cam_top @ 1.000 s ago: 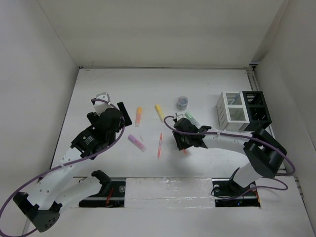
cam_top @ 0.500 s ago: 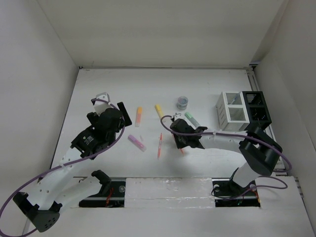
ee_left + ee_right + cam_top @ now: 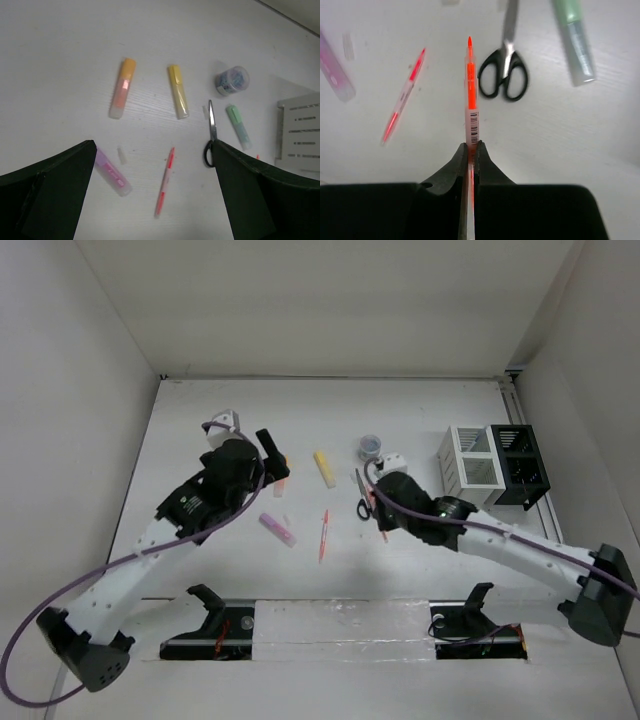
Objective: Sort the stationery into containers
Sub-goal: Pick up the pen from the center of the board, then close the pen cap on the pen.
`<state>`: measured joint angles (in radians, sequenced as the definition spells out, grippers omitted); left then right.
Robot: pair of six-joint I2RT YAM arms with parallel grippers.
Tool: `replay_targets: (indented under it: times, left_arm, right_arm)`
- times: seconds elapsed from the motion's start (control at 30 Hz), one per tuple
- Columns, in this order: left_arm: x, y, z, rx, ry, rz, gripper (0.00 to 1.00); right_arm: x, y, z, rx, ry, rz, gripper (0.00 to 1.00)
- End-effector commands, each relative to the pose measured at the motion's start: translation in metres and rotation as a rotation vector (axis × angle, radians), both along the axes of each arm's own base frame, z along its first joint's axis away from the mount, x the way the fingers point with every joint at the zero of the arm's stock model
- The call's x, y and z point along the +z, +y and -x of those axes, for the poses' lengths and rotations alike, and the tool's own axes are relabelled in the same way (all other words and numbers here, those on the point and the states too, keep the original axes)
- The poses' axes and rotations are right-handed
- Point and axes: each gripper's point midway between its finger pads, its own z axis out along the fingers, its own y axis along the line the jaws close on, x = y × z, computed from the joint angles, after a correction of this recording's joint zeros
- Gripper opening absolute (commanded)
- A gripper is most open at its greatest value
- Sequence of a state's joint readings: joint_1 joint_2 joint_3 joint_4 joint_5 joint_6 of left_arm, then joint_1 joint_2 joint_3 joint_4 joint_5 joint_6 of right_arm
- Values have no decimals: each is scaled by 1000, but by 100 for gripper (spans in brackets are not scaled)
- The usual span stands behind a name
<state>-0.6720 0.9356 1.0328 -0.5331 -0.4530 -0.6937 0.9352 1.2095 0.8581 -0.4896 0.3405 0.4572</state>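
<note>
jaws of the right gripper [image 3: 470, 146], just snapped shut, are pinching an orange-red pen [image 3: 469, 85], so sorting is beginning, while the left gripper [image 3: 155, 150] is hanging spread.

Right gripper [image 3: 380, 524] is just beside the scissors [image 3: 361, 498], an orange-red pen [image 3: 383, 536] poking out under it. Left gripper [image 3: 272, 458] hangs over the orange highlighter [image 3: 285, 474], jaws spread wide.

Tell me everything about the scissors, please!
The scissors have two black loop handles, plastic by the look, and shiny grey metal blades shut together. They lie flat on the white table, handles toward its near edge, blades pointing away, with the green highlighter beside them. Nothing but the table touches them.
</note>
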Motion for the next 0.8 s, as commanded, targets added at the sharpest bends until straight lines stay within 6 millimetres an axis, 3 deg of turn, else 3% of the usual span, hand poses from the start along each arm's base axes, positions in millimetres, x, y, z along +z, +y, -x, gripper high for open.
replay_targets:
  times: [0.0,0.03,0.2,0.3,0.33,0.37,0.53,0.67,0.77]
  left_arm:
    - [5,-49,-22,-91,33,126,99]
    - [-2,-63,-33,-97,62,128,99]
    - [-22,-116,-54,-160,138,144,99]
    - [-39,-146,-70,-166,189,151,97]
    - [-44,-149,-73,-158,198,129,95]
    - [-51,-165,-77,-155,214,115,90]
    - [-81,-196,-88,-118,275,16,81]
    - [-120,-204,-98,-77,340,-41,62]
    - [-139,-211,-104,-59,365,-47,57]
  right_arm:
    - [41,-50,-24,-191,-106,27,0]
    - [52,-60,-26,-220,-134,8,0]
    - [93,-111,-33,-388,-245,-21,0]
    - [113,-125,-29,-400,-300,-62,0]
    - [122,-123,-30,-385,-317,-95,0]
    - [130,-126,-28,-381,-336,-118,0]
    - [130,-120,-27,-332,-337,-131,0]
    - [134,-110,-27,-287,-336,-166,0]
    - [131,-105,-26,-250,-336,-172,0]
